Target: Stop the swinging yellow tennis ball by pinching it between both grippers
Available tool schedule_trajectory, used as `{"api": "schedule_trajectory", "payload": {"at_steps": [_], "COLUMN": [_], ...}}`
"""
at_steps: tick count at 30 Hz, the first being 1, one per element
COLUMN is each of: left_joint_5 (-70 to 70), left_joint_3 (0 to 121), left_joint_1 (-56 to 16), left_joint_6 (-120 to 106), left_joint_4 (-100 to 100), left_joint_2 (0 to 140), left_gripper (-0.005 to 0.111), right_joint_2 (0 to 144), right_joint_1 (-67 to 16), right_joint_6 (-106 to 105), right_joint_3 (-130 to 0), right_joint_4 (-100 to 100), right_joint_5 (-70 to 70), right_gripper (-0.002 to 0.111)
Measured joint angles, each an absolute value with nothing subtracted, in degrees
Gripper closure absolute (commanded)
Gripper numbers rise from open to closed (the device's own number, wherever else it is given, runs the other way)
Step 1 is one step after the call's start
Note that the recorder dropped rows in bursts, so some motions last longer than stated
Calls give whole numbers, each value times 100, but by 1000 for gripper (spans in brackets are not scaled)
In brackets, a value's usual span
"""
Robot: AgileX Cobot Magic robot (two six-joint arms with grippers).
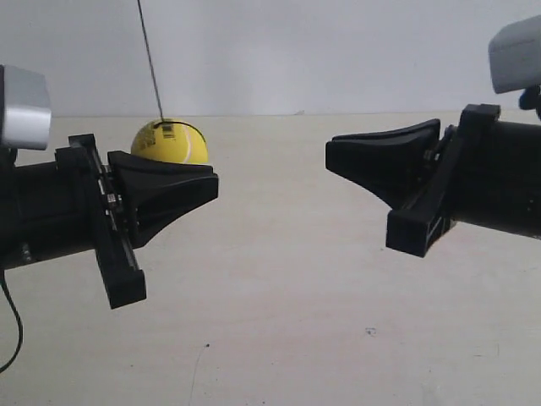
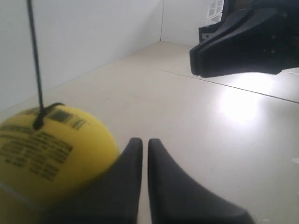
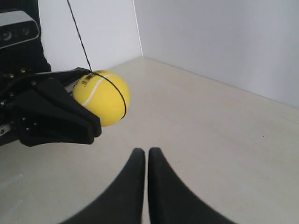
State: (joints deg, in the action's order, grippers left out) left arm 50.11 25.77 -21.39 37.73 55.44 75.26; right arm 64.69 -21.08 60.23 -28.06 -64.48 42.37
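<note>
Plainly unpinched: found yellow tennis ball (image 1: 173, 145) just beside edge of left gripper (image 2: 145, 140)
Saw right gripper (image 3: 147, 150) well apart across open room; found both narrow, empty

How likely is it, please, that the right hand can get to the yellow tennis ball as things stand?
Probably yes: open space lies between the right hand and the yellow tennis ball. The ball hangs beside the tip of the left hand, partly hidden by it, so the approach looks tight.
</note>
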Motion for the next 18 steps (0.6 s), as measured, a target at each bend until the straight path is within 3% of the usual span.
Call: {"api": "schedule_trajectory", "payload": {"at_steps": [18], "left_joint_5": [4961], "left_joint_3": [2582], "left_joint_1": [-2336], "left_joint_6": [4080], "left_joint_4": [6095], "left_joint_2": [7526], "left_gripper": [102], "right_joint_2": [6789], "right_joint_1": [-2108], "right_joint_6": [5997], "right_joint_3": [-2962], "right_joint_4": [-6490], "right_joint_5": [4342], "right_gripper": [108]}}
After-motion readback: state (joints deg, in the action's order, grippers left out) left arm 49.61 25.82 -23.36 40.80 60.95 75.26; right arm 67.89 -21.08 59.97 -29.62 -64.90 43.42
